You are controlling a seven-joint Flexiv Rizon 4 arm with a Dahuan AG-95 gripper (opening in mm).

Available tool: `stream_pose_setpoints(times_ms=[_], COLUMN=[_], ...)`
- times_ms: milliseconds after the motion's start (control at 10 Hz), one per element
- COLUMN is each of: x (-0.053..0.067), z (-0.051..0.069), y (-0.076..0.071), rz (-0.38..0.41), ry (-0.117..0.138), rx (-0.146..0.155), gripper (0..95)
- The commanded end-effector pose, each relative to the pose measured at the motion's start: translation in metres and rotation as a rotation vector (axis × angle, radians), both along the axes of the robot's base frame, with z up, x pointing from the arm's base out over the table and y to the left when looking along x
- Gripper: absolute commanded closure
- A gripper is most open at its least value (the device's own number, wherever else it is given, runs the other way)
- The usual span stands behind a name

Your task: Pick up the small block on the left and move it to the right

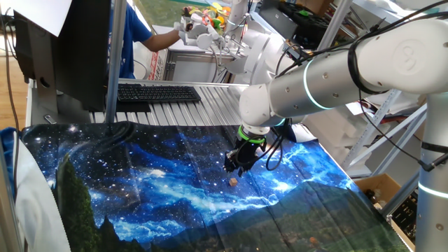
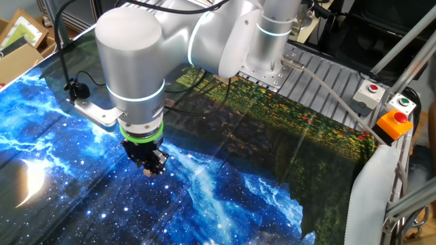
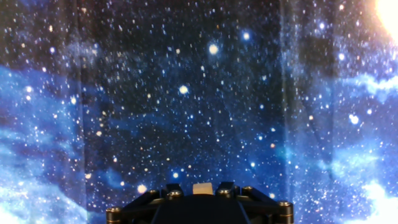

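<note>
Jaws just above the small block [image 1: 233, 182]

One fixed view looks across the surface [image 1: 140, 189] toward twelve o'clock. The other looks down closely from the opposite side (both share the starry cloth [image 2: 61, 177]). The hand view faces straight down, near.

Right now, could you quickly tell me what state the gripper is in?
Gripper: hanging just above the small block, which lies on the cloth; the fingers are open.
</note>
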State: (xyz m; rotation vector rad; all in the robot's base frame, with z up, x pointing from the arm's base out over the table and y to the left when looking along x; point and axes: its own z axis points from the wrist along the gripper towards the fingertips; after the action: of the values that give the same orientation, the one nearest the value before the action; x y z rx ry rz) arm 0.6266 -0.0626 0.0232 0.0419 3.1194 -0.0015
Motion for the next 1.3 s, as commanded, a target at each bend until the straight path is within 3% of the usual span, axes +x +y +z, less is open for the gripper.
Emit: stream_pose_setpoints(times_ms=[100, 800, 900, 1100, 1200, 1300], x=[-0.0009, -0.0009, -0.0013, -0.0015, -0.0018, -0.0018], z=[-0.0032, -0.0102, -0.0112, -0.0114, -0.0117, -0.0117], y=[-0.0005, 0.0002, 0.0003, -0.0004, -0.0014, -0.0014], rz=[0.001, 0.003, 0.009, 0.018, 0.026, 0.026], ry=[-0.001, 0.003, 0.005, 0.007, 0.007, 0.007], rx=[0.002, 0.004, 0.004, 0.006, 0.01, 0.01], gripper=[57.0, 57.0, 76.0, 76.0, 95.0, 95.0])
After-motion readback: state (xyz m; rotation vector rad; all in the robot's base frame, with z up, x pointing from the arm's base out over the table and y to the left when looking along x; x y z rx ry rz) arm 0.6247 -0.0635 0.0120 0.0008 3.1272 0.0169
